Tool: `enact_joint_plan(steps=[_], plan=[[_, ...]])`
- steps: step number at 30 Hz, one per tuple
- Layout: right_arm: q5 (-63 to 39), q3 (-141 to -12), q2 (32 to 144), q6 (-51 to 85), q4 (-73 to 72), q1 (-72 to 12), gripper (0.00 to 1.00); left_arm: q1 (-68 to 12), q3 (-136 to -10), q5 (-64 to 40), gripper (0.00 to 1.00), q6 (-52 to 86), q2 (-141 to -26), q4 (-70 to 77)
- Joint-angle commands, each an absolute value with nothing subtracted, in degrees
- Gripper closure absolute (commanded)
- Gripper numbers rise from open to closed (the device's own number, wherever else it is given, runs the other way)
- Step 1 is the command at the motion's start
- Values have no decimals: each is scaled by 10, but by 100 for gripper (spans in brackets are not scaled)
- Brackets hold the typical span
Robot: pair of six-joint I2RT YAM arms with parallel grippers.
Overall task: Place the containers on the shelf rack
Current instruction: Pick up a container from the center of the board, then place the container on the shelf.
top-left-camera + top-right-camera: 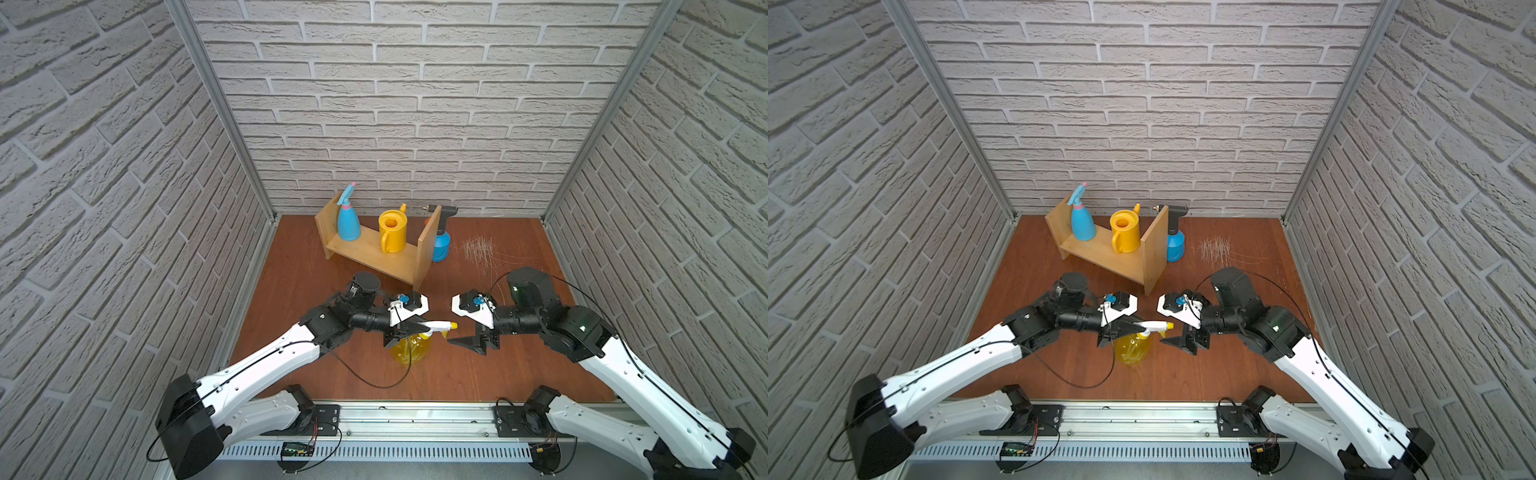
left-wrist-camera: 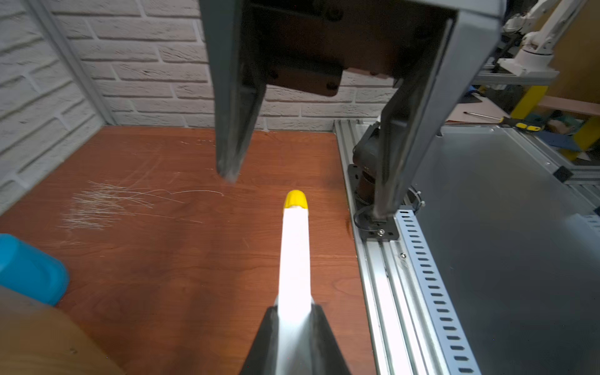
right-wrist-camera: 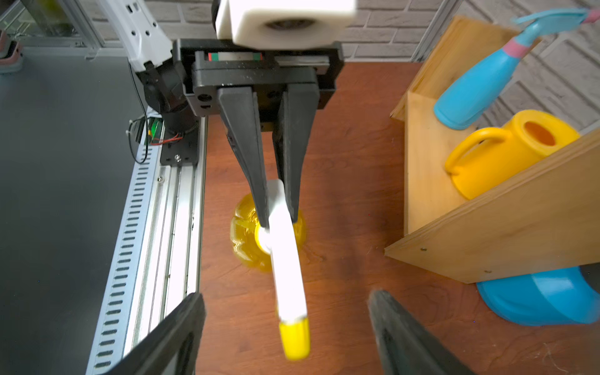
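Observation:
The translucent yellow spray bottle [image 1: 411,351] [image 1: 1133,351] hangs upright above the table, in front of the shelf rack. My left gripper [image 1: 417,329] [image 2: 293,308] is shut on its white trigger head [image 2: 293,253] [image 3: 285,259]. My right gripper [image 1: 455,330] [image 3: 284,295] is open, its fingers either side of the yellow nozzle tip [image 3: 294,337] without touching it. On the shelf rack [image 1: 370,251] [image 3: 422,156] stand the light-blue spray bottle [image 1: 348,222] and the yellow watering can [image 1: 392,232]. The blue pump sprayer [image 1: 440,245] [image 3: 535,298] stands on the table just outside the rack's right end panel.
White scratch marks [image 1: 478,253] cover the brown table to the right of the pump sprayer. An aluminium rail [image 1: 415,415] with both arm bases runs along the front edge. Brick-pattern walls close in the back and both sides.

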State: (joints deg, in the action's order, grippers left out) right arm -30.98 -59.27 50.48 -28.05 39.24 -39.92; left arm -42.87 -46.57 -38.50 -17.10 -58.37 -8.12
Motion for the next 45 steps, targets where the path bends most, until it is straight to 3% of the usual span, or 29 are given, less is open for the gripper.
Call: enact_joint_plan(steps=[1,5,11,16,24,31,45], plan=[[-308,-584,483,-202,297,-401,14,-403,-440,-346,100,-174,-500,-78],[-270,-578,464,-100,184,-398,13,-370,-456,-250,100,-75,-425,-80],[-127,-542,457,81,1,-398,11,-321,-554,-166,100,30,-419,-108],[-41,-523,482,182,-57,-398,11,-317,-621,-61,100,64,-442,-94],[30,-518,499,209,-45,-398,11,-316,-646,69,100,58,-492,-26],[60,-503,485,210,-26,-398,11,-274,-635,103,100,61,-545,40],[80,-487,471,199,-2,-396,10,-157,-589,39,100,88,-700,214]])
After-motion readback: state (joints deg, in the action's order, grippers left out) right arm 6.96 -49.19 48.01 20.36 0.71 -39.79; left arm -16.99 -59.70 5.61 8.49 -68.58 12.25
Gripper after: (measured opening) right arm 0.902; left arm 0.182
